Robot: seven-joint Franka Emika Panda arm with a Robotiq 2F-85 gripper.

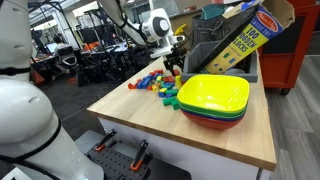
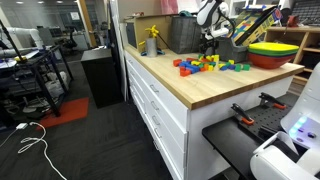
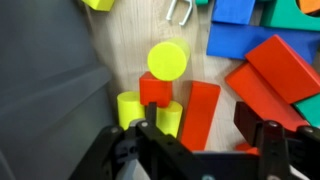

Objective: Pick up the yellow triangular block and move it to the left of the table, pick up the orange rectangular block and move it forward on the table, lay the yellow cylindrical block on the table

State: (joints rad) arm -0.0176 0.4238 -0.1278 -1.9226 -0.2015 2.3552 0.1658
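Wrist view: gripper [image 3: 200, 140] fingers wide apart, empty, over cylinder [image 3: 167, 60] and orange block [image 3: 198, 115]. In an exterior view these blur into a pile [image 1: 160, 85] on the table [image 1: 150, 125].

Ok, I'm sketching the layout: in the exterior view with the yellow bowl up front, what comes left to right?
Pile of coloured blocks → stack of bowls → red cabinet. The tool and the toy box overlap these, so I leave them out.
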